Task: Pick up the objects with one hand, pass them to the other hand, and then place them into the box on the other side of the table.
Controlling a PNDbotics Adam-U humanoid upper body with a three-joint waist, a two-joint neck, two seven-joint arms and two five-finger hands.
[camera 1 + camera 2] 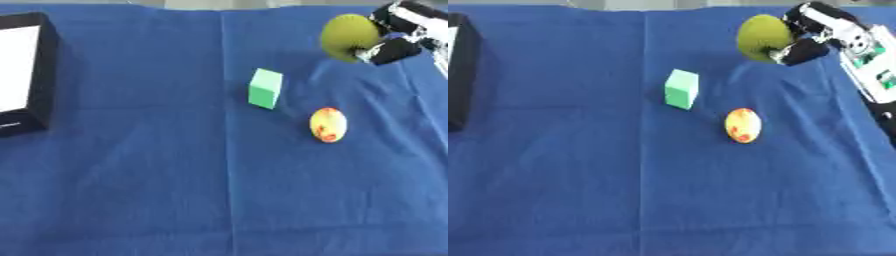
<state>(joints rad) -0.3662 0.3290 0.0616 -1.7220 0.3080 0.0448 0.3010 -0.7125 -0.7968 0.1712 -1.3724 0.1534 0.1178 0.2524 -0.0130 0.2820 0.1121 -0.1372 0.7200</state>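
Lab-style test bench: blue cloth over a table, scattered toy props, black box.

right hand: black fingers, silver-white joints. forearm is a white/silver housing with small green marks on it, going black toward the lower end.
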